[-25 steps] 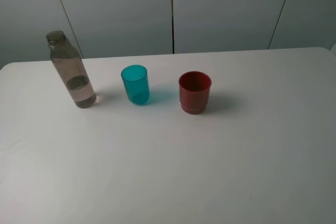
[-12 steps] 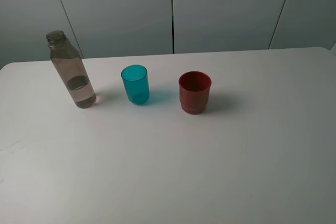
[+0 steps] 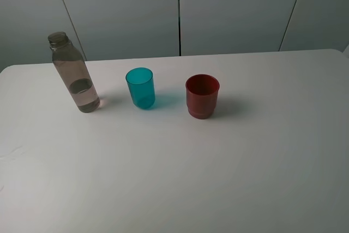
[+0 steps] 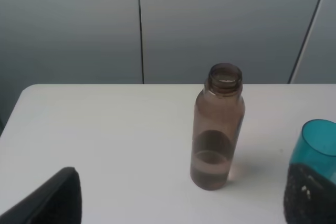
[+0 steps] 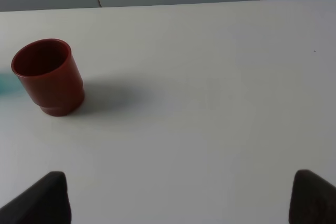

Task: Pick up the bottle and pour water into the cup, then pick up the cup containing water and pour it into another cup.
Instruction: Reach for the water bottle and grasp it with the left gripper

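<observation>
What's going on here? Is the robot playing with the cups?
Nothing is being held yet. The bottle, with a little water in it, the blue cup and the red cup stand apart in a row on the table. The left hand is open, facing the bottle. The right hand is open too.

Noted on white bench (image 3: 245, 162), upright, in a row, apart: part-filled bottle (image 3: 75, 75), teal cup (image 3: 140, 88), dark red cup (image 3: 202, 96).
</observation>
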Available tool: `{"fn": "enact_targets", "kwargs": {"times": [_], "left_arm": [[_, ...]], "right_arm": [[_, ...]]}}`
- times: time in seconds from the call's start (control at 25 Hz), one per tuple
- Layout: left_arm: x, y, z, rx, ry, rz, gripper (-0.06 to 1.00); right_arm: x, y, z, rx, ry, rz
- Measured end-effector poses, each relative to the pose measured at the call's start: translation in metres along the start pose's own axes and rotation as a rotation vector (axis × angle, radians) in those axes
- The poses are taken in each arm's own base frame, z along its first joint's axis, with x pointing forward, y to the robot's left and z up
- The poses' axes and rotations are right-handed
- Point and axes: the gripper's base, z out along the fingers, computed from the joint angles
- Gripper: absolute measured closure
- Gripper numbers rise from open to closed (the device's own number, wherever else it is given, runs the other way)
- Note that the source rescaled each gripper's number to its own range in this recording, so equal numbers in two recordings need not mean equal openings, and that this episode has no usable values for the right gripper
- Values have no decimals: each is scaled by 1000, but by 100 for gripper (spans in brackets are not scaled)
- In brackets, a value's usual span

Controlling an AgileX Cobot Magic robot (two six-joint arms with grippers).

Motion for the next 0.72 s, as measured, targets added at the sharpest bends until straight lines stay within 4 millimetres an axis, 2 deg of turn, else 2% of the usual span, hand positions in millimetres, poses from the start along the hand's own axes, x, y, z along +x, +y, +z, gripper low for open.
{"fn": "enact_targets", "kwargs": {"times": [0.24, 0.52, 0.72], "left_arm": [[3, 4, 34, -14, 36, 16, 1], [36, 9, 72, -21, 123, -28, 1], [57, 11, 87, -26, 116, -127, 1]], "right_arm": [[0, 0, 0, 0, 0, 0], [0, 0, 0, 0, 0, 0], [0, 0, 0, 0, 0, 0]]}}
